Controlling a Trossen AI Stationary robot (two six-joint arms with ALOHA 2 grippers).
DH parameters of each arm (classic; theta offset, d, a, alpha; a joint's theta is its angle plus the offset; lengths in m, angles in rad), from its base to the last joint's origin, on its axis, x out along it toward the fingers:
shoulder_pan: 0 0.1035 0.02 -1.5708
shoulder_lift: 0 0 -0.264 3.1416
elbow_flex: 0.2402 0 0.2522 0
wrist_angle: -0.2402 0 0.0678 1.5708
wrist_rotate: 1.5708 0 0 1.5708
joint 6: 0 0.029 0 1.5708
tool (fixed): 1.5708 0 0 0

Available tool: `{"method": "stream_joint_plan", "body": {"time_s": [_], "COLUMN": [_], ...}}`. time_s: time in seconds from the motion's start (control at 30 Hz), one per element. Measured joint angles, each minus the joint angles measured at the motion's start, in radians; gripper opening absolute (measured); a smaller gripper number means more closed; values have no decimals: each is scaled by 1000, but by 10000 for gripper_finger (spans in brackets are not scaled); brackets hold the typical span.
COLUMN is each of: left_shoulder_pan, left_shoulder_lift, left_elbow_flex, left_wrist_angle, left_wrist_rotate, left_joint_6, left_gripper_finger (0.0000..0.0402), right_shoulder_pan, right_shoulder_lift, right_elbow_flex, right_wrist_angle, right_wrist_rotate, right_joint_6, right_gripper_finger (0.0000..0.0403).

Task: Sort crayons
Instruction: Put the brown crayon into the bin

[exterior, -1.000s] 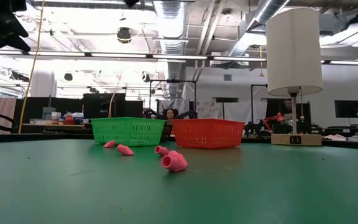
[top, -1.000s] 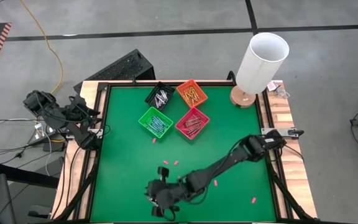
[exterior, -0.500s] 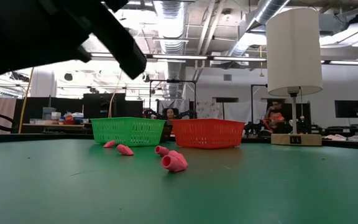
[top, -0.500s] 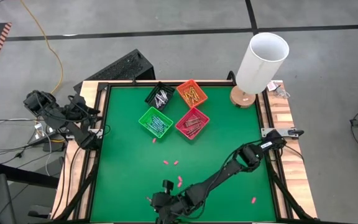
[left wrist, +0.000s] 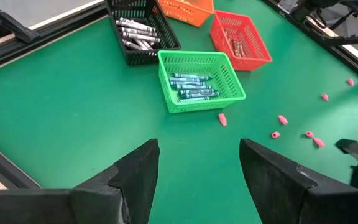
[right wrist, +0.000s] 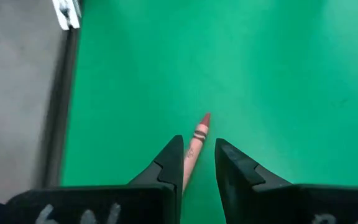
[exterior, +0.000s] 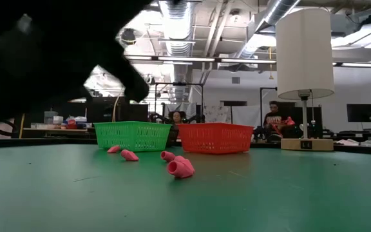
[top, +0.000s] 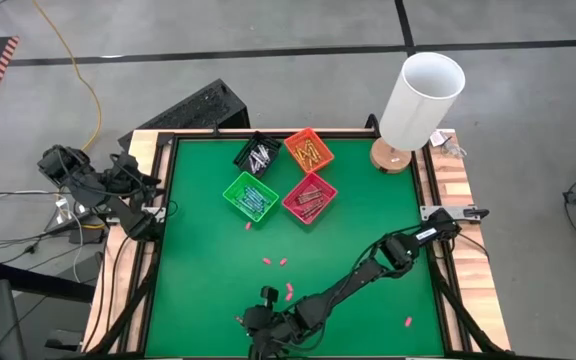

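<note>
My right gripper (right wrist: 197,149) is low over the green mat near the table's near edge, left of the middle (top: 260,328). It is open by a narrow gap. A reddish crayon (right wrist: 199,134) lies on the mat with one end between the fingers, close to one of them, and its tip pointing away. My left gripper (left wrist: 197,158) waits open and empty, high at the table's left side. Other crayons lie sorted in four small bins: black (top: 257,154), orange (top: 308,150), green (top: 250,196) and red (top: 310,196). My right gripper comes slanting down over the crayon's near end (right wrist: 190,163), its fingers along the crayon and one on each side. The gap is wider than the crayon. Whether a finger touches the crayon I cannot tell.
Small pink bits lie loose on the mat (top: 275,261) (top: 289,292) (top: 408,321). A white-shaded lamp (top: 420,100) stands at the far right corner. In the low view the right arm (exterior: 44,58) fills the upper left as a dark mass. People show in the room behind.
My right gripper has sunk toward the mat and gone a little toward the table's near edge; its arm now looms large in the low view. The gap between its fingers is unchanged.
</note>
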Motion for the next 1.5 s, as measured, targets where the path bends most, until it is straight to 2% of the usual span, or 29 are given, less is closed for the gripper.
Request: {"method": "stream_joint_plan", "body": {"time_s": [0.43,0.6,0.73,0.87,1.0,1.2,1.5], "left_shoulder_pan": [0,0,0,0,0,0,0], "left_shoulder_lift": [0,0,0,0,0,0,0], "left_elbow_flex": [0,0,0,0,0,0,0], "left_wrist_angle": [0,0,0,0,0,0,0], "left_wrist_rotate": [8,7,6,6,6,5,4], "left_joint_6": [0,0,0,0,0,0,0], "left_gripper_finger": [213,213,213,213,213,213,213], "right_shoulder_pan": [-2,-2,-9,-13,-21,-22,-61], "right_shoulder_lift": [40,37,31,31,30,-11,-127], "right_elbow_flex": [1,6,9,8,7,3,-6], "right_wrist_angle": [-20,-127,-237,-283,-311,-371,-513], "right_wrist_rotate": [-53,-53,-100,-160,-199,-207,-171], "right_joint_6": [32,82,155,163,206,236,177], "right_gripper_finger": [87,83,57,14,7,3,0]}}
